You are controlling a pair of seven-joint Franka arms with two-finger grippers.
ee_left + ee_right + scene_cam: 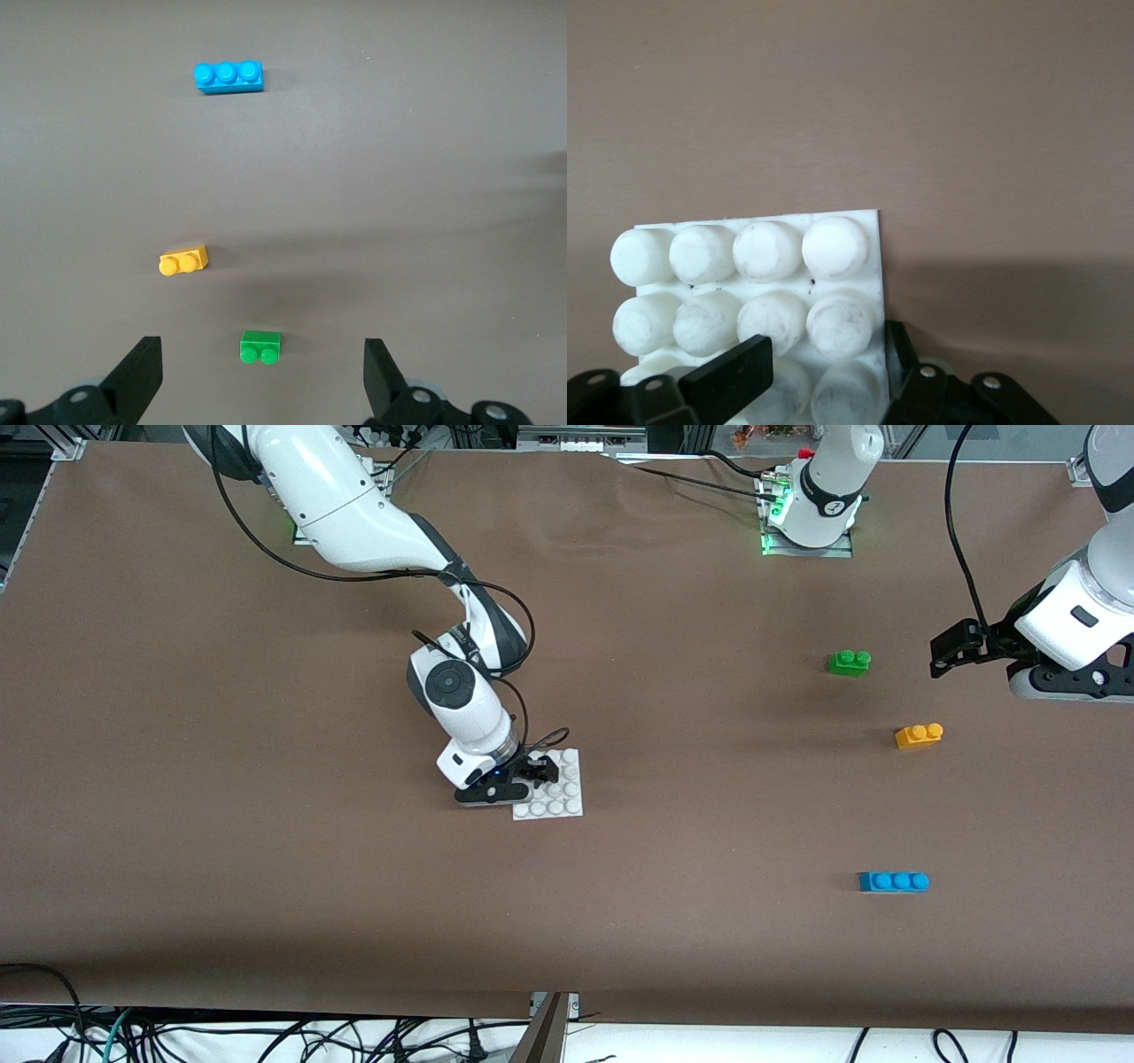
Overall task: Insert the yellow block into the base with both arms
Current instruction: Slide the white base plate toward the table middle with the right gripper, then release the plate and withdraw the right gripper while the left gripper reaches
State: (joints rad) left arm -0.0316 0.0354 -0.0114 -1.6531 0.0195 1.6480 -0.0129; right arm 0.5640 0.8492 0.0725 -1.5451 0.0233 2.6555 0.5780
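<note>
Yellow block point(918, 735) sits flat on the brown table point(266, 691) toward the left arm's end, studs up, untouched by either gripper. We see it between two other bricks: green brick point(850, 662) farther from the front cam, blue three-stud brick point(893, 881) nearer the cam; all three well apart from each other. Left gripper point(955, 651) hangs in the air over the table near the green brick, fingers spread wide, nothing btwn them; in the left wrist view both black fingertips point(139, 376) frame the green brick point(260, 346), w/ the yellow block point(183, 262) and blue brick point(229, 76) also in shot. White base point(560, 795) lies flat on the table mid-width, well apart from the bricks, toward the right arm's end. Right gripper point(524, 778) is down at the base, pinching its edge on the side toward the right arm's base; jaws pressed onto the plate. In the right wrist view we see the fingers point(731, 385) gripping the base point(842, 257), one on top among the studs, the other at the plate's edge. Base studs bare, no brick on them.
</note>
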